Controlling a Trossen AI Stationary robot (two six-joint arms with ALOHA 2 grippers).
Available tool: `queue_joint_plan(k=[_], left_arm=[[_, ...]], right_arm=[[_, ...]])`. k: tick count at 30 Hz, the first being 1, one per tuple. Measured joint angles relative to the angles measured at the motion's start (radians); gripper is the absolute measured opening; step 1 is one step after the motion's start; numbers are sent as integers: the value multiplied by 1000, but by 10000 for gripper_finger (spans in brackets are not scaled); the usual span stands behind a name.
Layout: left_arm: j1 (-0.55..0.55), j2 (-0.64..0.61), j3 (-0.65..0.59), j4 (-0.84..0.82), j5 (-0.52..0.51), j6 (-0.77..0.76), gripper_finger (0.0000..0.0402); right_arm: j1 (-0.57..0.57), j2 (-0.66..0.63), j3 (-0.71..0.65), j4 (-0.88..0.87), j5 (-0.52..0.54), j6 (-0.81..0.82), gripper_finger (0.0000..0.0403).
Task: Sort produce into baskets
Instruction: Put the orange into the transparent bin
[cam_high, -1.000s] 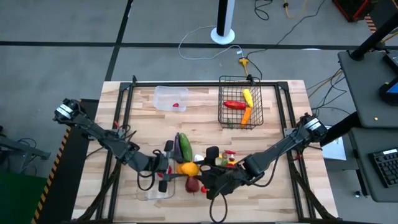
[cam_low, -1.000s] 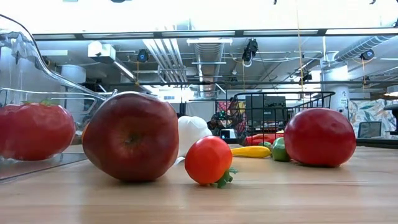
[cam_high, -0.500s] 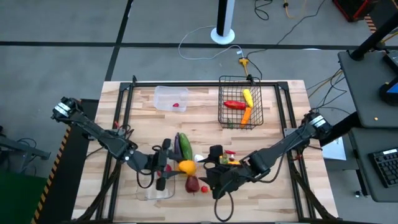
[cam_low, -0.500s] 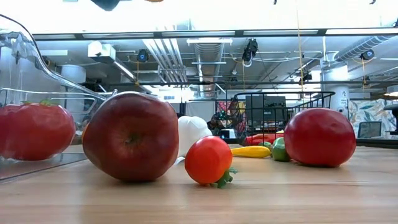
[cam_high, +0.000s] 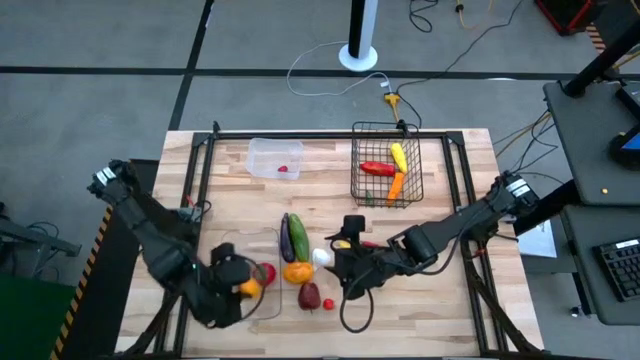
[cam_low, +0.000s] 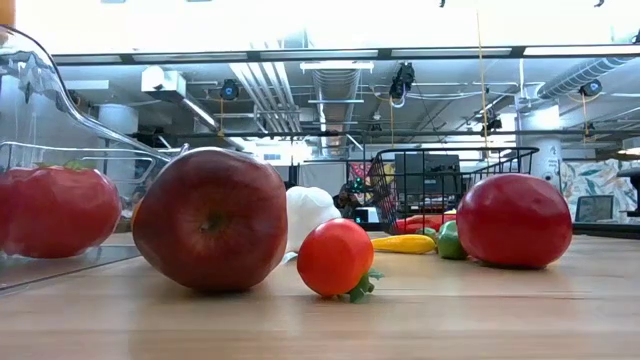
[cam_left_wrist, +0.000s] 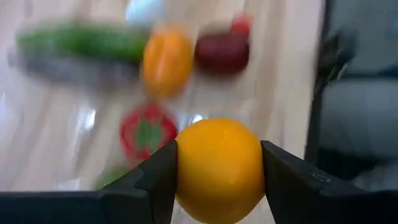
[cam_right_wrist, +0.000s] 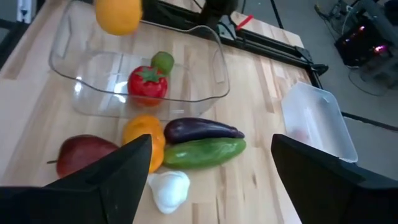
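Observation:
My left gripper (cam_high: 243, 285) is shut on an orange (cam_left_wrist: 217, 168) and hangs over the long clear tray (cam_high: 232, 245). In the tray lie a red tomato (cam_high: 265, 272) and a green lime (cam_right_wrist: 163, 62). My right gripper (cam_high: 338, 265) stands open above the loose produce on the table: eggplant (cam_high: 286, 235), cucumber (cam_high: 299, 238), orange pepper (cam_high: 297, 270), white bulb (cam_high: 321, 257), red apple (cam_high: 309, 295), small tomato (cam_high: 328, 303). My left gripper pinches the orange's two opposite sides (cam_left_wrist: 183, 171) between its two fingers (cam_left_wrist: 155, 183). The fingers slant down from above. The orange is lifted clear, above the tray's floor and the tomato (cam_left_wrist: 146, 130) in it.
A black wire basket (cam_high: 385, 190) at the far right holds a red pepper, a yellow piece and a carrot. A small clear tub (cam_high: 273, 157) with one red piece stands at the far middle. A big tomato (cam_low: 514, 220) sits on the table to the right in the low view.
My left gripper has carried the orange from beside the produce pile toward the table's left edge, over the tray, and has tipped to point more steeply down. My right gripper has drawn back from the pile toward the far edge.

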Motion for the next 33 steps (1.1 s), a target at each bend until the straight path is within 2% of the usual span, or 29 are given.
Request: queue_joint_plan(k=[4, 6, 13, 20, 24, 27, 31, 33], left_arm=[[-30, 84, 28, -102, 31, -114, 176], [-31, 117, 28, -96, 57, -119, 176], [-25, 169, -7, -97, 55, -118, 175], [-22, 140, -43, -59, 20, -84, 175], [-15, 93, -139, 43, 23, -59, 175], [-11, 54, -202, 98, 69, -62, 174], [-11, 37, -241, 120, 78, -110, 178], [-11, 37, -241, 123, 69, -117, 203]], right_arm=[[-15, 1, 0, -3, -35, 0, 318], [-20, 1, 0, -2, -49, 4, 318], [-26, 1, 0, -2, -49, 8, 322], [-31, 2, 0, -2, -49, 6, 323], [-33, 2, 0, -2, -50, 0, 327], [-38, 2, 0, -2, -56, -15, 325], [-56, 2, 0, -3, -119, -2, 327], [-65, 2, 0, -9, -157, 9, 330]])
